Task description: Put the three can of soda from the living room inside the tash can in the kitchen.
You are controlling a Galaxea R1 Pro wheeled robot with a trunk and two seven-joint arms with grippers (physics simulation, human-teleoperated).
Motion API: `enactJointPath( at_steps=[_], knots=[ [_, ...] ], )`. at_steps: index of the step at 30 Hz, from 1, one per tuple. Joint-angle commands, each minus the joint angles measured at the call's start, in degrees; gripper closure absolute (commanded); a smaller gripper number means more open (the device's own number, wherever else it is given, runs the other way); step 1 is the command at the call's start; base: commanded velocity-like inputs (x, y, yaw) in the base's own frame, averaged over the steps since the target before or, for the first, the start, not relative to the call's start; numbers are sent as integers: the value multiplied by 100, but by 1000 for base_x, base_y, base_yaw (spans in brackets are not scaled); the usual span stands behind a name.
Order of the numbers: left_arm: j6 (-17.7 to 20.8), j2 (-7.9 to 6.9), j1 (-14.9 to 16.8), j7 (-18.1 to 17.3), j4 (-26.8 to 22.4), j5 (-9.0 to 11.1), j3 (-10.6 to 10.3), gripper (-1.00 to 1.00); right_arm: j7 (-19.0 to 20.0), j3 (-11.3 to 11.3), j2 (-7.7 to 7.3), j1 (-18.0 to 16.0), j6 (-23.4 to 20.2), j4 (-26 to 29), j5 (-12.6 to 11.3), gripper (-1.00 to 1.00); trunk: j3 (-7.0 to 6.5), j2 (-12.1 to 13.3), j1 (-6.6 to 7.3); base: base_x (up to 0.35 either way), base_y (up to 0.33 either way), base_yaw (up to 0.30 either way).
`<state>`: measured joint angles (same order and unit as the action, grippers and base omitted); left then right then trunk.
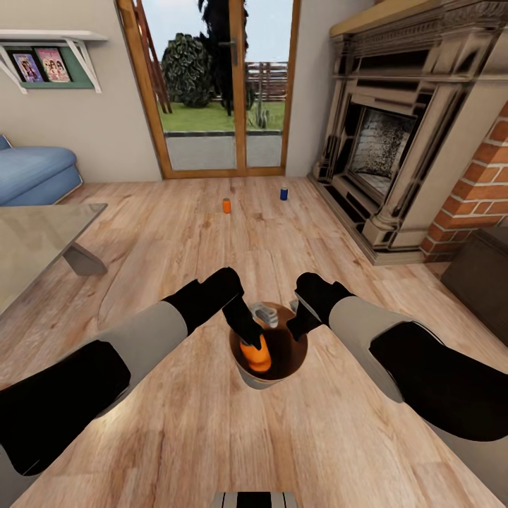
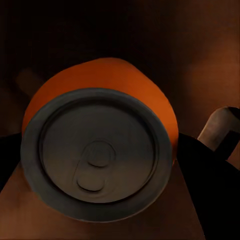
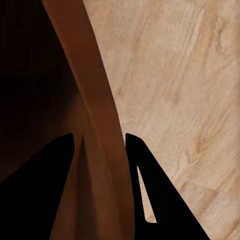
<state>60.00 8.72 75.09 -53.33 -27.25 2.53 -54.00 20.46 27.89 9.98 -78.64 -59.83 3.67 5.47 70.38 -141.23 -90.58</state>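
1. Soda can (image 1: pixel 257 355), orange, sits low inside the bin (image 1: pixel 295 358) on the living-room floor; my left fingers (image 1: pixel 248 331) grip it for release.
2. My right fingers (image 3: pixel 100 150) pinch the bin's rim, steadying it.
3. Two cans, orange (image 1: pixel 226 205) and blue (image 1: pixel 283 193), wait near the glass doors (image 1: pixel 219 85).

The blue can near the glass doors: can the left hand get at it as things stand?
Probably not. The blue can stands far across the floor, and the left hand is down in the bin at an orange can.
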Motion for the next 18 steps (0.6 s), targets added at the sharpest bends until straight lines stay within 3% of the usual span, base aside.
enactJointPath(
  at_steps=[1,18],
  knots=[
    [0,-1,-5,13,1,-38,-5,100,2,-99,2,-2,-17,-1,-125,100,-1,0,1,0,0,0],
    [0,-2,-21,181,7,-38,-5,100,2,-99,2,-2,-17,-6,-125,100,-1,0,1,0,0,0]
  ],
)
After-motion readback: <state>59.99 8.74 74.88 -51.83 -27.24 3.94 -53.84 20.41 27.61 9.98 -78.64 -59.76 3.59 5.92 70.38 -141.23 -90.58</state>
